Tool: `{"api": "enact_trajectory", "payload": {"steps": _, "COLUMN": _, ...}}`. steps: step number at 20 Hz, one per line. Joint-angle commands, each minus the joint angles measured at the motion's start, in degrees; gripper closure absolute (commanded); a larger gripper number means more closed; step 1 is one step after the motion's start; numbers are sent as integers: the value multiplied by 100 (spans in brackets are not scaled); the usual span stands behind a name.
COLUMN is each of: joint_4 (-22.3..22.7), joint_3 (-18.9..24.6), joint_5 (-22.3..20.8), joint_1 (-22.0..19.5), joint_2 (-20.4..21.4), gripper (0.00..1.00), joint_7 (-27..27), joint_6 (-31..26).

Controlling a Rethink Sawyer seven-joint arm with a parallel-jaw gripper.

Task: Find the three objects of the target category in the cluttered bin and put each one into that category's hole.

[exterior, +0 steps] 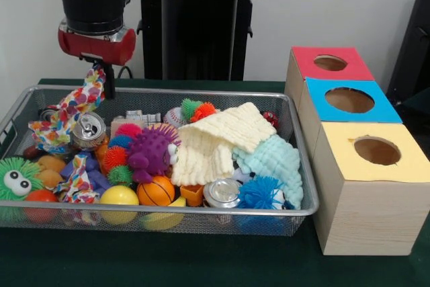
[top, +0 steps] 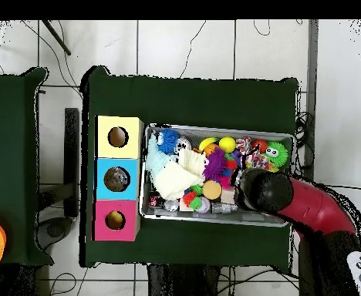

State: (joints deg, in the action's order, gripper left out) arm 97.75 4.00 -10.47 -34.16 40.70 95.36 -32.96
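Note:
The bin (exterior: 168, 213) is a silver wire-mesh basket full of toys, cloths and cans; it also shows in the overhead view (top: 214, 219). My gripper (exterior: 101, 73) hangs over the bin's far left corner in the front view. It is shut on the top end of a colourful patterned cloth (exterior: 70, 109), which hangs from it down onto the clutter. In the overhead view the red arm (top: 307, 204) covers the gripper. Three wooden boxes stand beside the bin, each with a round hole: red top (exterior: 330, 63), blue top (exterior: 349, 100), yellow top (exterior: 376, 150).
In the bin lie a cream cloth (exterior: 218, 142), a mint cloth (exterior: 275, 162), a purple spiky toy (exterior: 149, 151), two cans (exterior: 89, 129) (exterior: 222, 193), an orange ball (exterior: 156, 191), a yellow ball (exterior: 119, 196) and a green fuzzy toy (exterior: 17, 178). A second patterned cloth (exterior: 80, 179) lies near the front left.

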Motion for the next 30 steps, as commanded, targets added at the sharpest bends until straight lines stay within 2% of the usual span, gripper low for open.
{"api": "enact_trajectory", "payload": {"steps": 1, "joint_4": 638, "joint_3": 168, "joint_5": 126, "joint_1": 99, "joint_2": 175, "gripper": 100, "joint_7": 755, "joint_6": 257}}
{"api": "enact_trajectory", "payload": {"steps": 4, "joint_4": 922, "joint_3": 207, "joint_5": 220, "joint_1": 152, "joint_2": 322, "gripper": 100, "joint_7": 913, "joint_6": 433}}
{"api": "enact_trajectory", "payload": {"steps": 10, "joint_4": 968, "joint_3": 101, "joint_5": 376, "joint_1": 446, "joint_2": 349, "gripper": 100, "joint_7": 1208, "joint_6": 454}}
{"api": "enact_trajectory", "payload": {"steps": 12, "joint_4": 922, "joint_3": 37, "joint_5": 272, "joint_1": 526, "joint_2": 353, "gripper": 100, "joint_7": 1109, "joint_6": 437}}
{"api": "enact_trajectory", "payload": {"steps": 14, "joint_4": 1008, "joint_3": 88, "joint_5": 250, "joint_1": 490, "joint_2": 377, "gripper": 100, "joint_7": 1065, "joint_6": 714}}
{"api": "enact_trajectory", "payload": {"steps": 15, "joint_4": 1051, "joint_3": 114, "joint_5": 239, "joint_1": 472, "joint_2": 388, "gripper": 0, "joint_7": 1043, "joint_6": 852}}
{"api": "enact_trajectory", "payload": {"steps": 19, "joint_4": 1010, "joint_3": 211, "joint_5": 431, "joint_1": 395, "joint_2": 306, "gripper": 0, "joint_7": 1051, "joint_6": 871}}
{"api": "enact_trajectory", "payload": {"steps": 30, "joint_4": 1128, "joint_3": 137, "joint_5": 520, "joint_1": 368, "joint_2": 278, "gripper": 0, "joint_7": 957, "joint_6": 978}}
